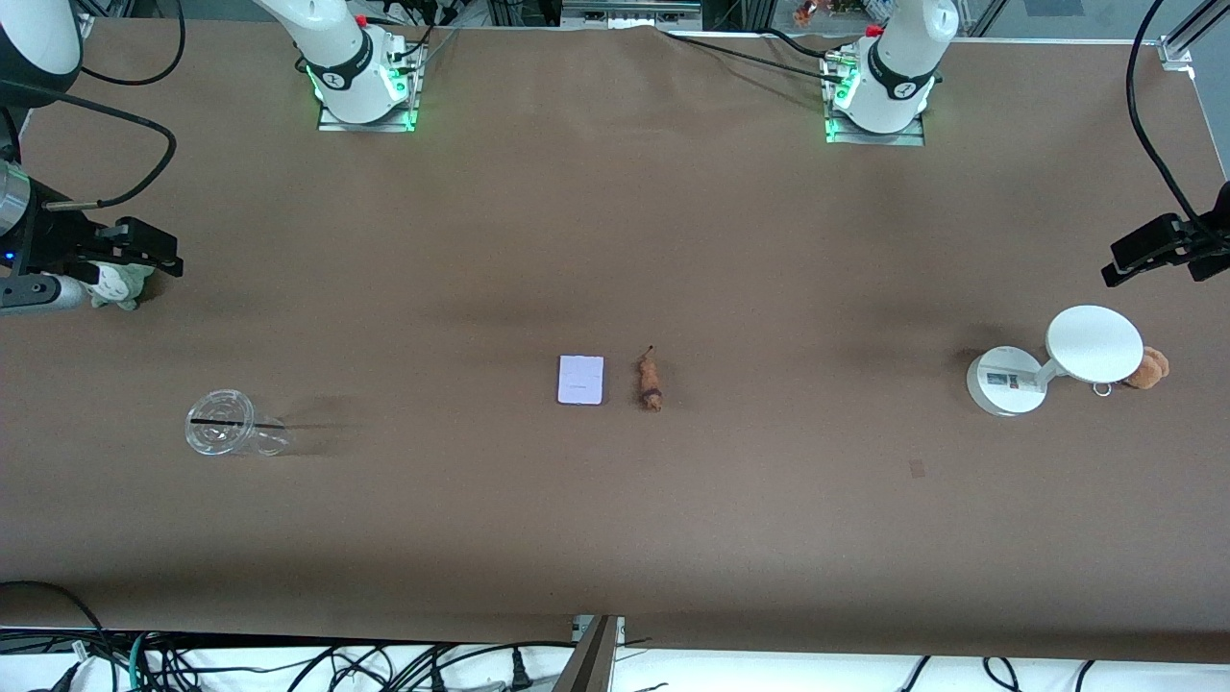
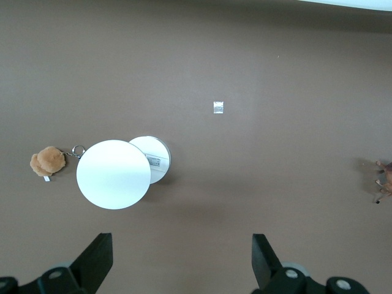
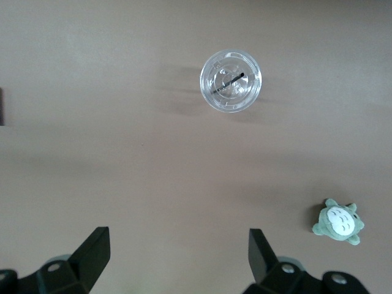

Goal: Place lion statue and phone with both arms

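The phone (image 1: 580,380), a flat slab with a pale lavender-white face, lies mid-table. The lion statue (image 1: 651,383), tiny and orange-brown with a thin dark tail, lies just beside it toward the left arm's end. Only a bit of the lion shows at the edge of the left wrist view (image 2: 384,177). My left gripper (image 1: 1148,252) (image 2: 182,245) is open and empty, up over the table's left-arm end by the white stand. My right gripper (image 1: 144,252) (image 3: 177,236) is open and empty, up over the right-arm end above a green plush.
A white round-based stand (image 1: 1004,383) (image 2: 113,174) with a disc top stands at the left arm's end, a tan plush (image 1: 1148,368) (image 2: 48,160) with a metal ring beside it. A clear lidded cup (image 1: 226,428) (image 3: 231,81) and a green plush (image 1: 120,285) (image 3: 338,222) are at the right arm's end.
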You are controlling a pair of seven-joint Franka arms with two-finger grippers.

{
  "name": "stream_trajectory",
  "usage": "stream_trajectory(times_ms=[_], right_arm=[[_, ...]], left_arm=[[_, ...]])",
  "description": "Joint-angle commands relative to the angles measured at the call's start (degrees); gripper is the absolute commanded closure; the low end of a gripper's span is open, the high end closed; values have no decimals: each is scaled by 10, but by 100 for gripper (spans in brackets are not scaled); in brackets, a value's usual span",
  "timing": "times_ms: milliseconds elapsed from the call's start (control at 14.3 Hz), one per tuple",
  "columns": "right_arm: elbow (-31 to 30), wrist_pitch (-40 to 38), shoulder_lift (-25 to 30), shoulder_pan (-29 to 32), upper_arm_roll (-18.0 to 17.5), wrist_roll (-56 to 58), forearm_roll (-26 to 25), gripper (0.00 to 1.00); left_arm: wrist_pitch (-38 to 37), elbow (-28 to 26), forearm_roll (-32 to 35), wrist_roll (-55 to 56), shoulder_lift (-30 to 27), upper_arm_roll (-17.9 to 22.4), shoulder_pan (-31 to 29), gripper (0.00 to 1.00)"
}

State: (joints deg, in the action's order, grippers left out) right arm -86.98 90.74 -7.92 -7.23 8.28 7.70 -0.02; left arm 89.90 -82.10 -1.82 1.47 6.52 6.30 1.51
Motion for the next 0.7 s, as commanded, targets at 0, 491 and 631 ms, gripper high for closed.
stream_trajectory(times_ms=[0, 491, 631], right_arm=[[6, -7, -1, -1, 1, 0, -2, 0], [6, -7, -2, 0, 1, 0, -2, 0], [6, -7, -3, 1, 2, -1, -2, 0]], left_arm=[[-6, 16, -13, -7, 7, 3, -2, 0], [-5, 16, -15, -8, 12, 2, -3, 0], [-5, 15, -13, -9, 12, 2, -3, 0]])
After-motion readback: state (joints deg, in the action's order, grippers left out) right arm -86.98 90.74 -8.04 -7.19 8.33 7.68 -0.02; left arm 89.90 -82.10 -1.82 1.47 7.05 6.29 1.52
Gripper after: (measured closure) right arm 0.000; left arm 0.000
